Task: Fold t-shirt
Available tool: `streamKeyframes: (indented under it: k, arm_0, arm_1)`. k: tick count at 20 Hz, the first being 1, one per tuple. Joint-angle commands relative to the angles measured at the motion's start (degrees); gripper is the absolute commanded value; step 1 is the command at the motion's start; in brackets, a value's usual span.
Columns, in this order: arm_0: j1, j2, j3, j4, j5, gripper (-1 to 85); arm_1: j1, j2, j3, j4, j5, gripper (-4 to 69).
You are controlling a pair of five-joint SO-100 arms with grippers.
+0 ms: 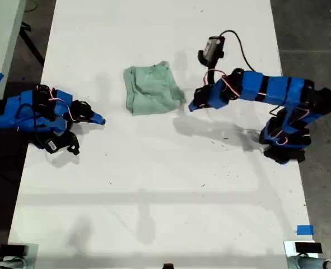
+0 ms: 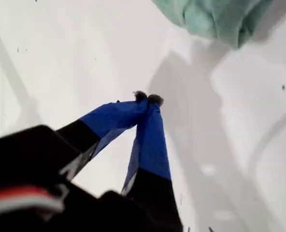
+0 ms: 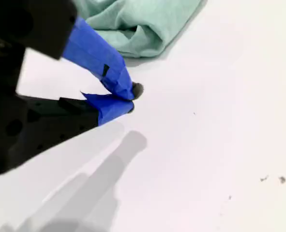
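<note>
In the exterior view, we see the t-shirt (image 1: 152,89) lying bunched in a rough, crumpled square on the white table (image 1: 154,196), a little above the middle. Our first gripper (image 1: 99,119) sits low at the exterior view's left, its blue tips pointing toward the cloth but clearly apart from it. Our second gripper (image 1: 191,106) reaches in from the exterior view's right and hangs just beside the shirt's near corner, casting a shadow on the table below it. A scrap of blue tape (image 1: 304,230) sits near the table's corner at the exterior view's lower right.

In the first wrist view, our first gripper (image 2: 148,98) has its two blue jaws pressed together with nothing between them; the t-shirt (image 2: 215,17) lies ahead on bare table, not touched.

In the second wrist view, our second gripper (image 3: 133,96) is likewise pinched closed on nothing, above the table, with a rolled fold of the t-shirt (image 3: 143,24) near its tips; we see no contact
</note>
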Motion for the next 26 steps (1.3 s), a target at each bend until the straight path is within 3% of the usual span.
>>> streamKeyframes:
  k: [1,3,5,6,18,21,24,26]
  arm_0:
    - [-1.85,3.08,0.00,2.64,-0.09,0.1]
    - [-2.02,3.16,0.00,2.72,0.18,0.1]
    - [-2.20,3.16,0.09,2.81,0.18,0.1]
    - [-2.29,3.16,0.09,2.81,0.18,0.1]
    - [-2.20,3.16,0.09,2.99,0.18,0.1]
    - [-2.20,3.16,0.09,3.08,0.00,0.1]
    - [-2.20,3.16,0.09,3.08,0.09,0.1]
    - [-2.20,3.16,0.09,3.08,0.18,0.1]
  arm_1:
    - [-0.62,-19.34,-35.42,5.19,-5.54,-1.1]
    - [-0.70,-28.39,-48.16,4.31,-6.86,-1.1]
    - [-0.35,-29.44,-46.23,-5.01,-6.94,-1.1]
    - [-0.09,-31.29,-46.93,-6.86,-6.59,-1.1]
    - [4.66,-41.92,-47.46,-15.82,-7.21,-1.1]
    - [9.84,-47.29,-47.72,-23.12,-7.12,-1.1]
    - [16.17,-56.51,-50.71,-35.07,-4.57,-1.1]
    - [19.60,-66.18,-59.06,-36.83,-0.53,-1.1]
